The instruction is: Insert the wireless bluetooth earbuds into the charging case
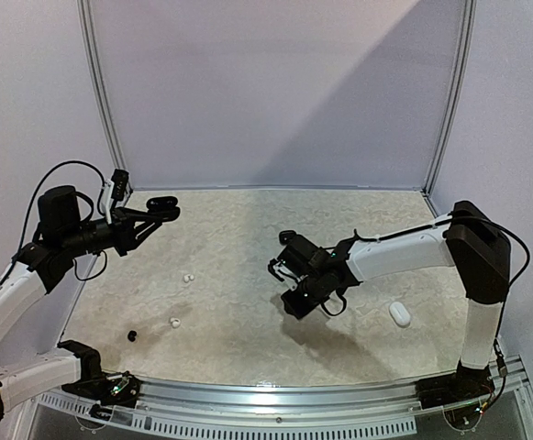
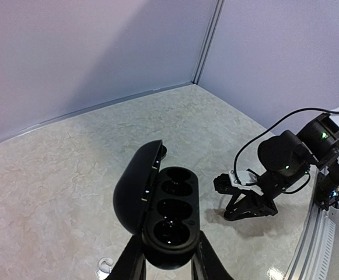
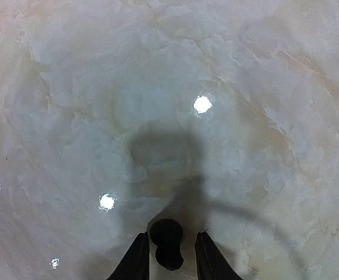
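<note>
My left gripper [image 1: 159, 211] is raised at the table's far left, shut on an open black charging case [image 2: 170, 211]. The lid is swung left and the dark wells face up; I cannot tell whether they hold anything. In the left wrist view the fingers [image 2: 209, 263] clamp its near end. My right gripper [image 1: 294, 295] hovers over mid-table. In the right wrist view [image 3: 170, 238] its narrow jaws are part open around a black earbud [image 3: 167, 232] on the table. Two white earbuds [image 1: 188, 277] [image 1: 174, 322] and one black earbud [image 1: 132, 335] lie on the table at the left.
A closed white case [image 1: 400, 314] lies at the right, near the right arm's base. One white earbud [image 2: 104, 266] shows below the left gripper. The right arm [image 2: 277, 169] is in the left wrist view. Walls enclose the marbled table [image 1: 248, 348].
</note>
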{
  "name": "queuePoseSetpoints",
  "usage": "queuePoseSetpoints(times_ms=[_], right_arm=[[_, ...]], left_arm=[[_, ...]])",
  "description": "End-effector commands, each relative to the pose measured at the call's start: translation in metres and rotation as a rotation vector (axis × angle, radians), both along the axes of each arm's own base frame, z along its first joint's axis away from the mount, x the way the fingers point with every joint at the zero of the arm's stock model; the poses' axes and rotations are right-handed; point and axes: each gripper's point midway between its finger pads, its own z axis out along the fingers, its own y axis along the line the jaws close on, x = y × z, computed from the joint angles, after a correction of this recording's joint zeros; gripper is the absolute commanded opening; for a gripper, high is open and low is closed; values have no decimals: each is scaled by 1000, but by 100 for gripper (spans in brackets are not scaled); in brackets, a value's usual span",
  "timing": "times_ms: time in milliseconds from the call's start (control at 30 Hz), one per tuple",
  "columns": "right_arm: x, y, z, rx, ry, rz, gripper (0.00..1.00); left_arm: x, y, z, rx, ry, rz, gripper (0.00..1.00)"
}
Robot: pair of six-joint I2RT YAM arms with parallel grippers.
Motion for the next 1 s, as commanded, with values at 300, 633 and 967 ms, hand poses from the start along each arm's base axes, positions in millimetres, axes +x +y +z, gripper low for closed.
queuePoseSetpoints(times_ms=[300, 633, 967], right_arm=[[4, 10, 31, 25, -28, 46, 26], [0, 7, 24, -2, 1, 64, 17], [-2, 3, 21, -18, 8, 72, 10]], left_arm=[[-1, -4, 8, 9, -32, -25, 0], [-1, -4, 8, 19, -35, -24, 0], [-1, -4, 8, 19, -34, -26, 0]])
